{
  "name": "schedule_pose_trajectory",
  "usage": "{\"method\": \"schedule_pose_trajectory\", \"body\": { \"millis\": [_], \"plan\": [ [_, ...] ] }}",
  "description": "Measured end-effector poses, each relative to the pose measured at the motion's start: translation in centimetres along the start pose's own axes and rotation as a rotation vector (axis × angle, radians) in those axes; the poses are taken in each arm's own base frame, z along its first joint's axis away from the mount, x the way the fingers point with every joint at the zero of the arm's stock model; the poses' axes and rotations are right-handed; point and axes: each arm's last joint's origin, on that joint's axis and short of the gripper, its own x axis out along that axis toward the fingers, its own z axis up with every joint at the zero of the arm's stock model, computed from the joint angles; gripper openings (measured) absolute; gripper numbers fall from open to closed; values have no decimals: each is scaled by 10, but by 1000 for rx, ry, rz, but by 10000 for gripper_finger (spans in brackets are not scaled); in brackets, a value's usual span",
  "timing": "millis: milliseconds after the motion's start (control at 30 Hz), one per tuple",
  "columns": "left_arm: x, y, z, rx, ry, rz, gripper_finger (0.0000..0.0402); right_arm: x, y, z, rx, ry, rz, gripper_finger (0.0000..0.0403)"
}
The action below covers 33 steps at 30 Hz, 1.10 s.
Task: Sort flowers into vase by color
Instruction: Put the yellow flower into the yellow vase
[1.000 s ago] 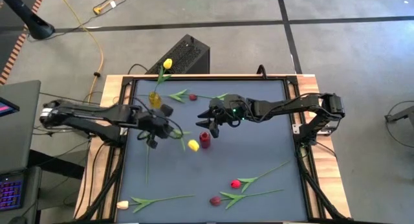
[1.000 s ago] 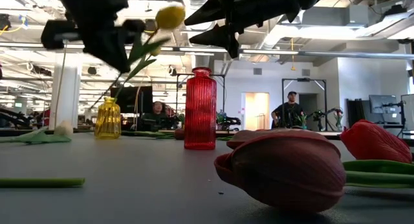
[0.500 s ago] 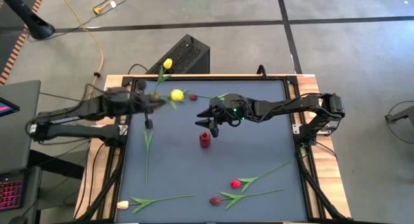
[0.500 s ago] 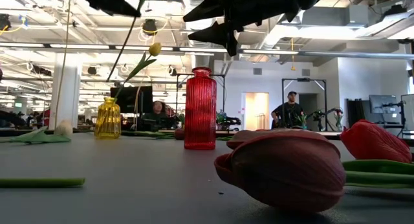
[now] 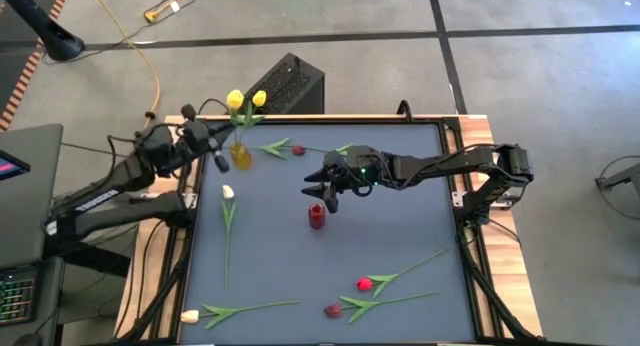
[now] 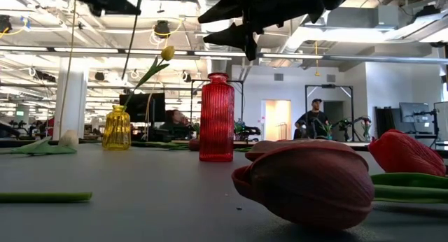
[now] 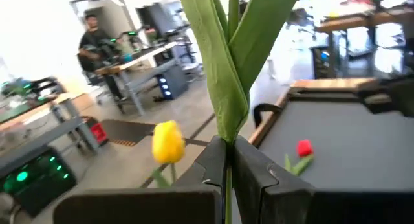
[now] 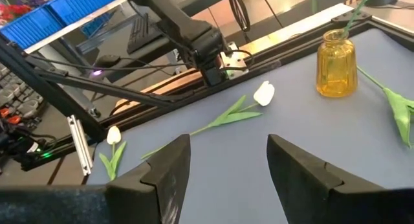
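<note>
Movement shows on the left gripper (image 5: 207, 146): it has swung from mid-table to ten o'clock, clamped on a yellow-headed artificial tulip (image 5: 235, 100) with thin green stem, beside the ribbed yellow glass vase (image 5: 240, 154). Right gripper (image 5: 322, 186) hangs spread and empty over the fluted red glass vase (image 5: 317, 216).
</note>
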Motion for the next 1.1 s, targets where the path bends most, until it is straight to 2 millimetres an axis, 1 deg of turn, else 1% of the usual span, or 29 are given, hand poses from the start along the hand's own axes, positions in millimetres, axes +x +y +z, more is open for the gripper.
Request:
{"method": "schedule_pose_trajectory", "body": {
  "millis": [233,400,567,833,1100],
  "plan": [
    [-3,5,-24,-21,12,88,0,0,0,0,-1,1,1,230],
    [-1,7,-39,-51,-18,137,0,0,0,0,-1,1,1,230],
    [3,8,-54,-73,3,158,0,0,0,0,0,2,0,230],
    [4,13,-60,-81,17,209,0,0,0,0,0,3,0,230],
    [7,19,-69,-160,90,227,0,0,-1,0,0,3,-3,230]
  ]
}}
